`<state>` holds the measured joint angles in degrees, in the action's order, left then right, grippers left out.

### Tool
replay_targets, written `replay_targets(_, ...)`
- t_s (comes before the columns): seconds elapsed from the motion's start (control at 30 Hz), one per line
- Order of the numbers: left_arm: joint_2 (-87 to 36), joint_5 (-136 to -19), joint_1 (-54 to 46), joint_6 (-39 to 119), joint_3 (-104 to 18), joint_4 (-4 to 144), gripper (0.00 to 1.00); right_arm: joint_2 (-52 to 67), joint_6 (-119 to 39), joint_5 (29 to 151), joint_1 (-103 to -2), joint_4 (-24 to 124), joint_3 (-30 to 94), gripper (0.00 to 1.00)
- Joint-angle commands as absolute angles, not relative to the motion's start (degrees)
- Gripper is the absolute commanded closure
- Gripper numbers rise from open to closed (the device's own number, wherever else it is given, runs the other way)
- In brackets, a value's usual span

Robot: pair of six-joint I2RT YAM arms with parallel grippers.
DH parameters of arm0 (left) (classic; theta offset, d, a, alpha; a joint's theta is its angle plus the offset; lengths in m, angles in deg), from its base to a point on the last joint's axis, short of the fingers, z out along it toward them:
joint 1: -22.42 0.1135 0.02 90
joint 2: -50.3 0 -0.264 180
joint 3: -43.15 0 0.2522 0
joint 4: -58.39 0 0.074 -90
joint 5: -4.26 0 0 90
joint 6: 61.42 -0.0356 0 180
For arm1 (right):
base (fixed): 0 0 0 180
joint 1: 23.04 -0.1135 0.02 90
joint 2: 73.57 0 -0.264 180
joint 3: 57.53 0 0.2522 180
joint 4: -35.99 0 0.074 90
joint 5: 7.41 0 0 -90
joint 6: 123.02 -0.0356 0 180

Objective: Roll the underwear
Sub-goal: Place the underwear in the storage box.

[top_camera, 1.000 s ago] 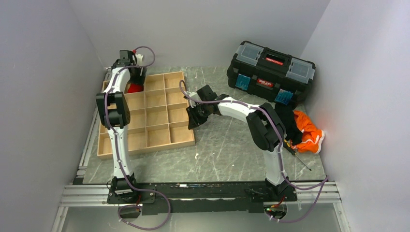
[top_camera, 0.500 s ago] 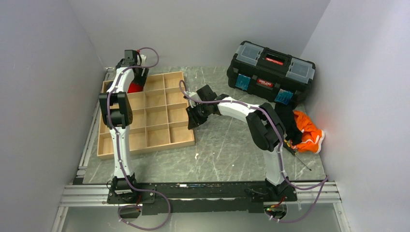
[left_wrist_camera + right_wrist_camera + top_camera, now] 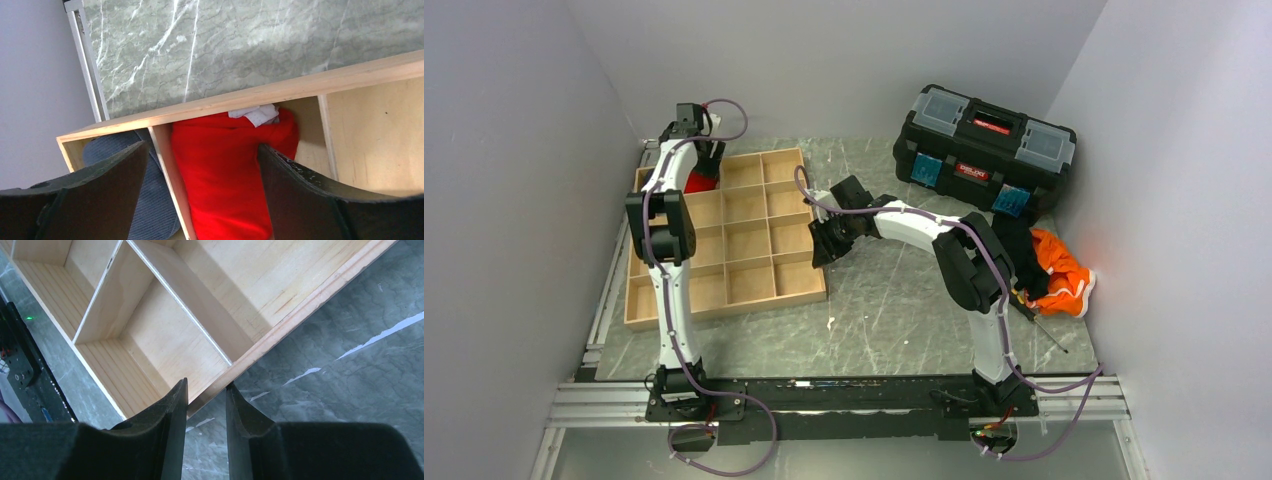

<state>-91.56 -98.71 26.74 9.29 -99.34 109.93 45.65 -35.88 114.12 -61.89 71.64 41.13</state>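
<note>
While L gripper (image 3: 202, 150) straddles underwear (image 3: 225, 175) w/ jaws wide, R gripper (image 3: 206, 387) pinches tray (image 3: 305, 307) rim.

The right gripper (image 3: 206, 386) fills the bottom of the view, its two dark jaws upright with only a narrow gap between them. They stand on either side of the outer wall of a wooden tray (image 3: 165, 347), near one of its corners. Whether they press the wall cannot be told. The tray's compartments in view, split by thin dividers, hold nothing. The tray rests on a grey-green marbled table (image 3: 340, 405). At the left edge stands a black frame (image 3: 20, 375), with a small green light (image 3: 29, 318) above it.
</note>
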Motion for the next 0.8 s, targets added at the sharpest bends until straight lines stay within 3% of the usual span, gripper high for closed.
replay_targets(0.0,-90.6,-97.4,27.7,9.5,-100.6,110.0,0.13,49.9,-32.1,117.5,-64.7,74.5,39.9,1.0)
replay_targets(0.37,-85.7,-90.8,25.8,11.4,-100.8,108.4,0.01,47.7,-31.0,113.6,-62.8,77.0,43.7,0.98)
replay_targets(0.63,-80.0,-86.3,26.2,15.1,-99.1,109.6,0.01,42.0,-30.1,113.4,-56.4,78.0,45.2,0.91)
replay_targets(0.77,-75.3,-78.0,29.0,18.8,-96.1,110.1,0.01,38.3,-29.5,113.2,-52.5,77.9,44.0,0.84)
